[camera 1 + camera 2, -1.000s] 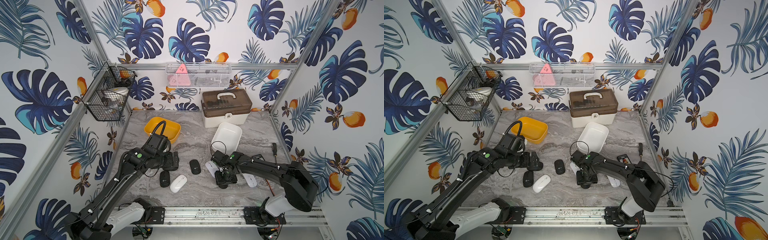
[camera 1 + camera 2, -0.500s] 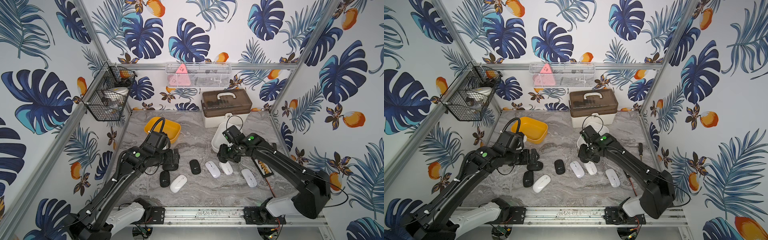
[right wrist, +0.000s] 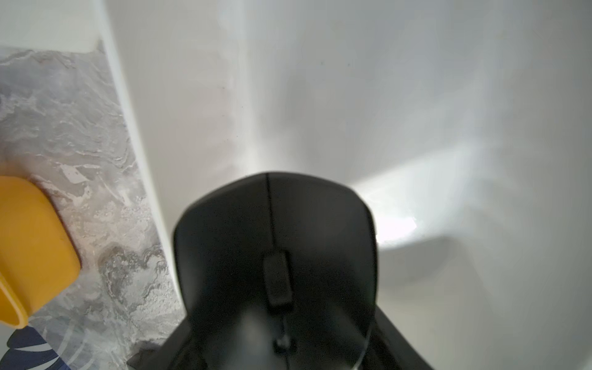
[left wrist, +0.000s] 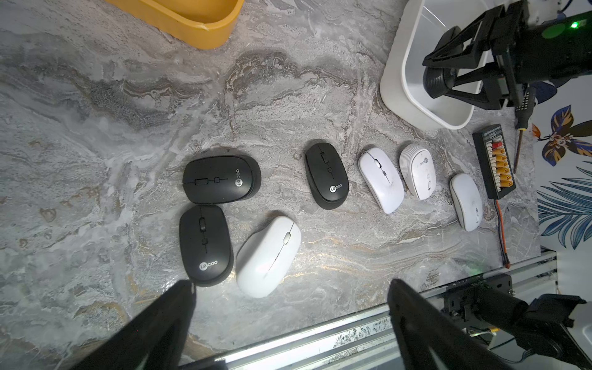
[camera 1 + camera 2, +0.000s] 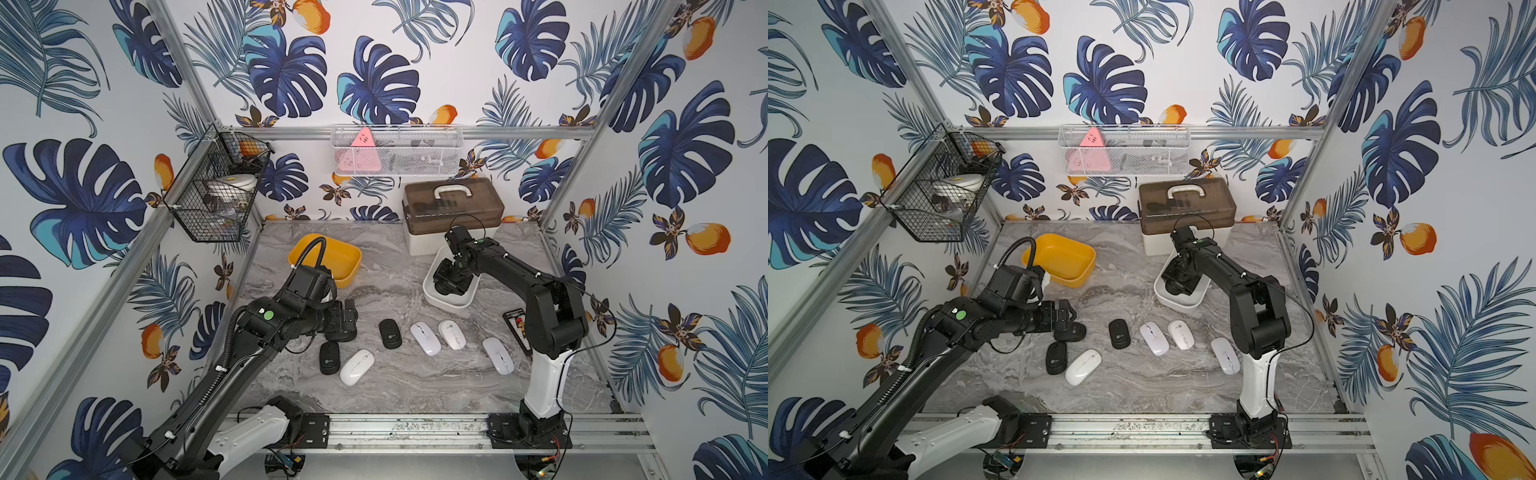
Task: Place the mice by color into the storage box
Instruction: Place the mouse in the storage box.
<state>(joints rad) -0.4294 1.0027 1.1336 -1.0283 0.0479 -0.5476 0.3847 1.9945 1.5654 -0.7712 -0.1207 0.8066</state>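
We find both top views bright, even, sharp, edges bowed; right wrist view soft, black mouse (image 3: 275,256) blurred, glare patch on white bin (image 3: 394,221); left wrist view crisp, sheen on surface (image 4: 336,256).

My right claw (image 5: 448,286) and its black mouse (image 3: 275,256) sit deep in the white box (image 5: 451,306), walls close all around. The brown case (image 5: 453,203) blocks the back. The mice (image 4: 326,176) lie in a row with small gaps. The table (image 5: 395,399) in front of them is free.

Brown-lidded toolbox (image 5: 453,203) at the back, black wire basket (image 5: 208,208) on the wall; connector board (image 4: 493,160) beside screwdriver (image 4: 525,105)
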